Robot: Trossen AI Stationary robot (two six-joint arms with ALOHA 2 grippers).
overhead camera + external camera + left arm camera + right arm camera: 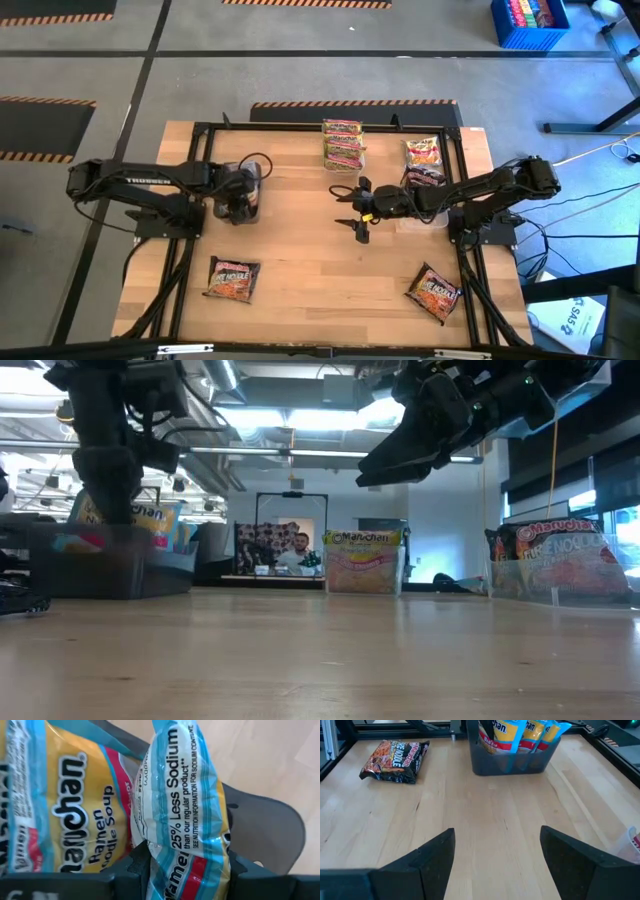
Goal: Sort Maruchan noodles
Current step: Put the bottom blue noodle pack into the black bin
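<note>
The wooden table (330, 250) is bounded by a black frame along its edges, and its broad middle is bare, giving free room between the two arms. Taking the grey tub (512, 762) at the table's left side as the landmark: the left gripper (187, 865) sits directly over this tub, its fingers pinching a yellow and blue noodle packet (182, 805) that stands upright in it, beside another packet (60, 800) of the same kind. The held packet reads "25% Less Sodium"; its neighbour reads "Ramen Noodle Soup" under a partly visible Maruchan name. The right gripper (358, 210) hangs above the open table well to the right of the tub, fingers spread apart and holding nothing. A dark packet (233, 279) lies flat toward the near edge, just below the tub in the overhead view, printed with "Fire Noodle" lettering. A second dark packet (433, 291) lies near the table's near right corner, far from the tub. At the far edge, to the right of the tub, a stack of yellow-green packets (343, 144) stands in a clear container, labelled Maruchan in the low view. Farther right again, orange-red packets (424, 160) sit in another clear container beside the right arm's base.
</note>
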